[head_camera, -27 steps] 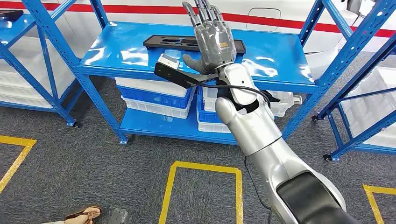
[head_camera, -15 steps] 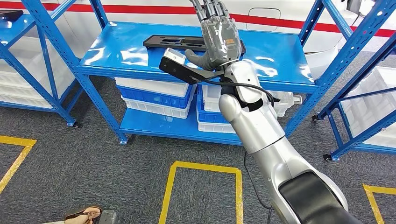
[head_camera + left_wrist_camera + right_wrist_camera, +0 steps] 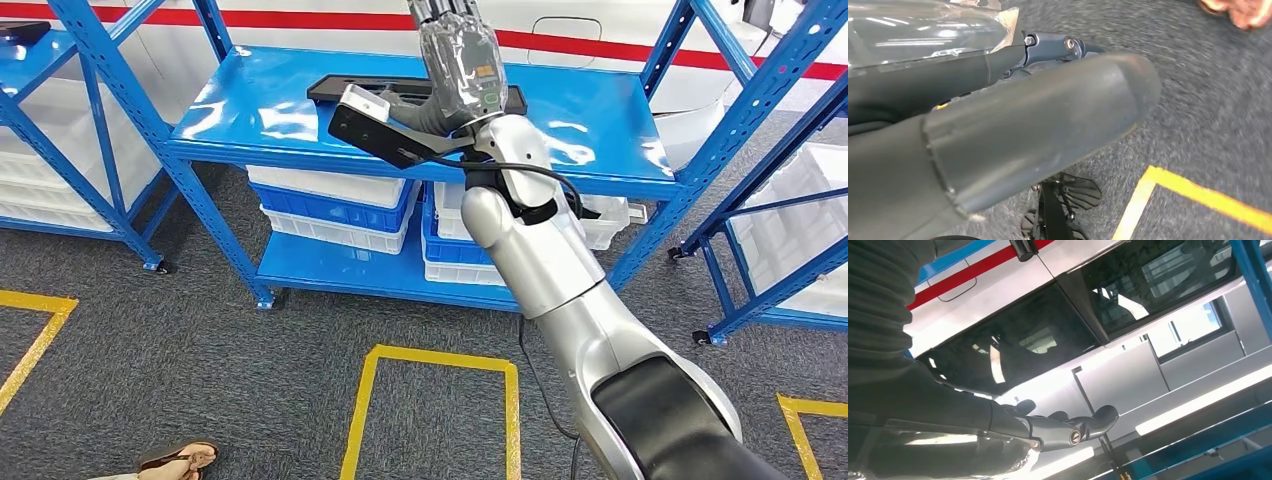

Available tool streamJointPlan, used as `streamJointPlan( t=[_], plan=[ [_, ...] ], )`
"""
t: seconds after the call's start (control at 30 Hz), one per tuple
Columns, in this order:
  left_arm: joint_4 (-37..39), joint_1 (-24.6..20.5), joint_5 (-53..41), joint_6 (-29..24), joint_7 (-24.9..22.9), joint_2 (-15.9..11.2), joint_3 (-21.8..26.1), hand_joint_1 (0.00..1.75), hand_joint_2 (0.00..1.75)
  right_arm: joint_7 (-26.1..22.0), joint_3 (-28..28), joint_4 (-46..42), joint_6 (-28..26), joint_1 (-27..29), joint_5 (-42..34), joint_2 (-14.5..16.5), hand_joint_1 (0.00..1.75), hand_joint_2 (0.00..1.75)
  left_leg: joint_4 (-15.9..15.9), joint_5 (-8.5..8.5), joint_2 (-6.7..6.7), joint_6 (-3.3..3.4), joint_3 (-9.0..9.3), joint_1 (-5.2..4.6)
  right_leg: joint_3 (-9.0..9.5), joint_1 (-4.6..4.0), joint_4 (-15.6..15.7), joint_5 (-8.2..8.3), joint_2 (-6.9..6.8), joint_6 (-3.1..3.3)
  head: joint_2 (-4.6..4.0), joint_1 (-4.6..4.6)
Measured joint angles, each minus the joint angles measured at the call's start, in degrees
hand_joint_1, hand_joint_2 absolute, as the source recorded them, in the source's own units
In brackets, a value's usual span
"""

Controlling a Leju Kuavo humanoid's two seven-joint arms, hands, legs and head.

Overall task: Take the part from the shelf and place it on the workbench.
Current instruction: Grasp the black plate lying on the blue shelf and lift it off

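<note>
The part (image 3: 350,90) is a long flat black piece lying across the back of the blue shelf's top board (image 3: 260,110). My right hand (image 3: 458,62) is raised over the shelf with its fingers stretched upward, and it hides the part's right half; I cannot tell whether it touches the part. In the right wrist view the right hand (image 3: 998,435) has nothing between its fingers (image 3: 1098,420). My left hand (image 3: 998,125) hangs over the grey carpet, its thick thumb and dark fingers holding nothing.
White and blue bins (image 3: 335,205) fill the shelf's lower level. More blue racks stand at the left (image 3: 60,120) and right (image 3: 770,150). Behind is a white vehicle with a red stripe (image 3: 600,45). Yellow floor lines (image 3: 440,360) and a person's sandalled foot (image 3: 180,460) lie below.
My right hand has risen slightly over the shelf, and its fingertips still pass the picture's top edge. The part has not moved.
</note>
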State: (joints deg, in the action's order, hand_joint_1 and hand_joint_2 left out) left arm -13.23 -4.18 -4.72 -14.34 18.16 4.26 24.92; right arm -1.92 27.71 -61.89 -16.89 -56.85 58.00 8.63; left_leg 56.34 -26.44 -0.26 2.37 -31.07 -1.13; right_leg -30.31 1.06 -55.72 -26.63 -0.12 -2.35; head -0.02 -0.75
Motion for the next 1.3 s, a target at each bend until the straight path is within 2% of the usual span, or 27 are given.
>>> streamJointPlan(
  t=[0.23,0.33,0.37,0.4,0.47,0.5,0.53,0.57,0.63,0.67,0.7,0.77,0.83,0.87,0.9,0.97,1.0,1.03,1.07,1.1,1.13,1.17,1.2,1.23,1.3],
  plan=[
    [0.1,0.7,1.2,-0.7,0.0,-0.7,3.9,0.0,0.0,-2.7,0.4,3.8,-1.6,-0.5,-1.0,1.9,0.0,1.75,0.5,-0.04,-0.13,0.09,-0.43,-0.03,-0.06,0.44,0.1,0.18,-0.02,-0.28,0.0,-0.01],
    [0.1,0.7,0.4,-0.6,0.3,-0.8,4.2,0.0,0.0,-3.1,0.5,4.7,-1.6,-1.0,-1.0,2.7,0.0,1.75,0.0,0.32,-0.05,0.7,-0.38,0.32,-0.82,0.45,-0.8,-0.27,-0.02,-0.53,0.0,0.01],
    [0.1,0.7,0.1,-0.6,0.4,-0.8,4.2,0.0,0.0,-3.1,0.5,4.9,-1.6,-1.3,-1.0,2.8,0.0,1.75,-0.2,0.49,-0.01,0.97,-0.31,0.48,-1.81,0.37,-2.6,-1.07,-0.01,-0.39,0.0,0.07],
    [0.1,0.7,-0.1,-0.6,0.5,-0.8,4.2,0.0,0.0,-3.2,0.6,5.2,-1.6,-1.5,-1.0,2.8,0.0,1.75,-0.3,0.6,0.04,1.16,-0.29,0.6,-3.53,0.3,-5.8,-2.39,-0.02,-0.1,0.0,0.14],
    [0.1,0.7,-0.2,-0.5,0.6,-0.8,4.2,0.0,0.0,-3.2,0.7,5.7,-1.6,-1.7,-1.0,2.8,0.0,1.75,-0.3,0.61,0.03,1.29,-0.39,0.55,-8.13,0.17,-14.5,-5.3,-0.01,0.51,0.0,0.26],
    [0.1,0.7,-0.2,-0.5,0.6,-0.8,4.2,0.0,0.0,-3.2,0.8,6.0,-1.5,-1.7,-1.0,2.8,0.0,1.75,-0.3,0.59,-0.01,1.3,-0.4,0.5,-10.06,0.09,-17.8,-6.08,-0.01,0.57,0.0,0.27],
    [0.1,0.8,-0.2,-0.5,0.6,-0.8,4.2,0.0,0.0,-3.2,0.8,6.2,-1.5,-1.6,-1.0,2.7,0.0,1.75,-0.2,0.55,-0.07,1.28,-0.36,0.43,-10.95,-0.02,-18.9,-5.91,0.0,0.45,0.0,0.28],
    [0.1,0.8,-0.2,-0.5,0.6,-0.8,4.2,0.0,0.0,-3.2,0.9,6.4,-1.5,-1.6,-1.0,2.7,0.0,1.75,-0.2,0.49,-0.15,1.22,-0.26,0.37,-10.55,-0.16,-17.4,-4.73,0.0,0.19,0.0,0.28],
    [0.1,0.8,-0.3,-0.5,0.6,-0.8,4.2,0.0,0.0,-3.2,0.9,6.7,-1.5,-1.8,-1.0,2.8,0.0,1.75,-0.2,0.23,-0.3,0.97,-0.01,0.26,-7.2,-0.39,-9.2,-0.79,-0.01,-0.08,0.0,0.3],
    [0.1,0.8,-0.3,-0.5,0.6,-0.8,4.2,0.0,0.0,-3.2,0.9,6.8,-1.5,-1.9,-1.0,2.8,0.0,1.75,0.0,0.03,-0.35,0.74,0.0,0.14,-5.45,-0.51,-5.2,0.83,-0.02,0.08,0.0,0.25],
    [0.2,0.8,-0.4,-0.5,0.6,-0.8,4.2,0.0,0.0,-3.3,1.0,6.9,-1.5,-2.0,-1.0,2.8,0.0,1.75,0.1,-0.14,-0.34,0.51,-0.06,0.09,-4.34,-0.57,-2.5,1.82,-0.02,0.37,0.0,0.23],
    [0.2,0.9,-0.6,-0.4,0.6,-0.8,4.2,0.0,0.0,-3.3,1.0,7.1,-1.5,-2.0,-1.0,2.9,0.0,1.75,0.2,-0.37,-0.26,-0.03,-0.22,0.13,-3.76,-0.74,-1.2,2.17,0.04,1.09,0.0,0.19],
    [0.2,0.9,-0.8,-0.3,0.6,-0.9,4.2,0.0,0.0,-3.4,1.1,7.3,-1.5,-2.1,-1.0,3.1,0.0,1.75,0.7,-0.95,-0.17,-0.69,-0.3,0.38,-3.51,-0.39,-0.9,2.21,0.12,1.81,0.0,0.19],
    [0.2,0.9,-0.9,-0.3,0.6,-1.0,4.2,0.0,0.0,-3.4,1.1,7.3,-1.5,-2.1,-1.0,3.2,0.0,1.75,2.1,-1.81,-0.13,-1.12,-0.82,0.53,-3.28,-0.17,-0.7,2.18,0.14,2.17,0.0,0.07],
    [0.2,0.9,-0.9,-0.2,0.6,-1.0,4.2,0.0,0.0,-3.4,1.1,7.3,-1.5,-2.2,-1.1,3.3,0.0,1.75,4.6,-3.13,-0.11,-1.59,-1.94,0.75,-3.03,0.06,-0.5,2.13,0.14,2.48,0.0,-0.03],
    [0.2,0.9,-0.9,-0.2,0.6,-1.1,4.2,0.0,0.0,-3.5,1.1,7.5,-1.5,-2.2,-1.1,3.6,0.0,1.75,12.1,-6.22,-0.05,-2.48,-6.01,1.33,-2.83,0.02,-0.6,1.92,0.14,2.83,0.0,-0.21],
    [0.2,1.0,-0.9,-0.2,0.6,-1.1,4.2,0.0,0.0,-3.5,1.1,7.6,-1.5,-2.1,-1.1,3.6,0.0,1.75,15.3,-6.99,-0.02,-2.85,-8.04,1.64,-2.78,0.01,-0.6,1.85,0.15,2.91,0.0,-0.18],
    [0.2,1.0,-0.9,-0.2,0.6,-1.2,4.2,0.0,0.0,-3.5,1.2,7.7,-1.5,-2.0,-1.1,3.6,0.0,1.75,16.6,-6.63,0.03,-3.15,-9.3,1.94,-2.71,0.01,-0.6,1.77,0.16,2.97,0.0,-0.19],
    [0.2,1.1,-0.9,-0.2,0.6,-1.2,4.2,0.0,0.0,-3.5,1.2,7.8,-1.5,-1.9,-1.1,3.6,0.0,1.75,15.6,-5.09,0.08,-3.39,-9.4,2.25,-2.59,0.04,-0.6,1.68,0.19,2.96,0.0,-0.19],
    [0.3,1.1,-0.9,-0.2,0.6,-1.2,4.2,0.0,0.0,-3.5,1.2,7.9,-1.5,-1.9,-1.1,3.6,0.0,1.75,12.4,-2.66,0.14,-3.59,-8.36,2.56,-2.43,0.09,-0.6,1.55,0.22,2.87,0.0,-0.18],
    [0.3,1.1,-1.0,-0.2,0.6,-1.3,4.2,0.0,0.0,-3.5,1.2,7.9,-1.5,-1.9,-1.1,3.7,0.0,1.75,8.1,-0.23,0.21,-3.76,-6.63,2.84,-2.25,0.12,-0.7,1.38,0.25,2.69,0.0,-0.19],
    [0.3,1.1,-1.1,-0.2,0.5,-1.3,4.2,0.0,0.0,-3.5,1.2,7.9,-1.5,-2.0,-1.1,3.7,0.0,1.75,4.4,1.38,0.2,-3.79,-5.0,2.87,-2.17,0.0,-0.7,1.22,0.27,2.42,0.0,-0.2],
    [0.3,1.1,-1.2,-0.2,0.5,-1.3,4.2,0.0,0.0,-3.5,1.2,7.9,-1.5,-2.1,-1.1,3.7,0.0,1.75,1.9,2.23,0.15,-3.63,-3.89,2.81,-2.16,-0.13,-0.7,1.1,0.29,2.12,0.0,-0.23],
    [0.3,1.0,-1.3,-0.1,0.4,-1.3,4.2,0.0,0.0,-3.6,1.2,8.0,-1.5,-2.2,-1.2,3.7,0.0,1.75,0.8,2.27,0.08,-3.32,-3.41,2.62,-2.21,-0.25,-0.7,1.03,0.29,1.83,0.0,-0.25],
    [0.4,1.1,-1.5,-0.1,0.3,-1.3,4.2,0.0,0.0,-3.7,1.2,8.0,-1.6,-2.3,-1.3,3.7,0.0,1.75,0.7,2.09,-0.07,-2.36,-3.36,2.26,-2.27,-0.39,-0.5,0.97,0.29,1.12,0.0,-0.26]
  ],
)
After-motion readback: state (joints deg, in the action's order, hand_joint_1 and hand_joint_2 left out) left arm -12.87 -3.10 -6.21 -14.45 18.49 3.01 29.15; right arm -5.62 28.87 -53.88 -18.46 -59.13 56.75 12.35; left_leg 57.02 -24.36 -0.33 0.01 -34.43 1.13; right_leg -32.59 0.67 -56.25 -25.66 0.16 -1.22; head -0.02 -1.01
